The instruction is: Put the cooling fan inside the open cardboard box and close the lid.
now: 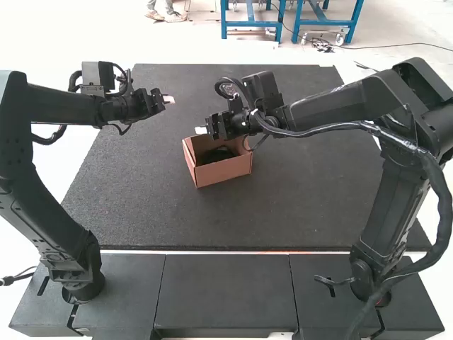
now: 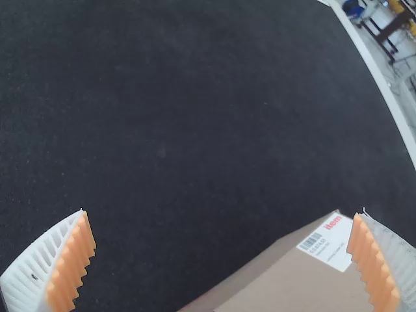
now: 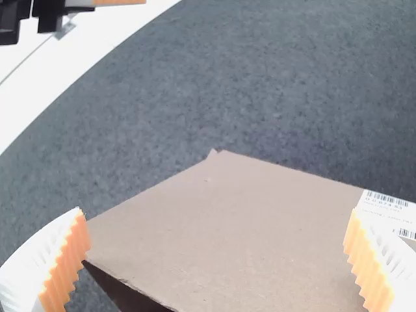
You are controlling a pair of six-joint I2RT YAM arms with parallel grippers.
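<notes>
A small brown cardboard box (image 1: 225, 172) stands open near the middle of the black mat. A dark cooling fan (image 1: 216, 151) lies inside it. My right gripper (image 1: 200, 129) hangs open just above the box's far left edge. In the right wrist view the right gripper (image 3: 216, 213) has nothing between its orange pads, and a flat cardboard panel (image 3: 247, 227) with a white label (image 3: 387, 211) lies below them. My left gripper (image 1: 168, 99) is open, off to the left and behind the box. In the left wrist view the left gripper (image 2: 221, 214) stands over bare mat, with a labelled box corner (image 2: 292, 279) by one finger.
The black mat (image 1: 127, 177) covers most of the table, with free room all around the box. The white floor (image 3: 39, 71) begins past the mat's far edge. The left gripper's fingers (image 3: 97, 3) show beyond that edge in the right wrist view.
</notes>
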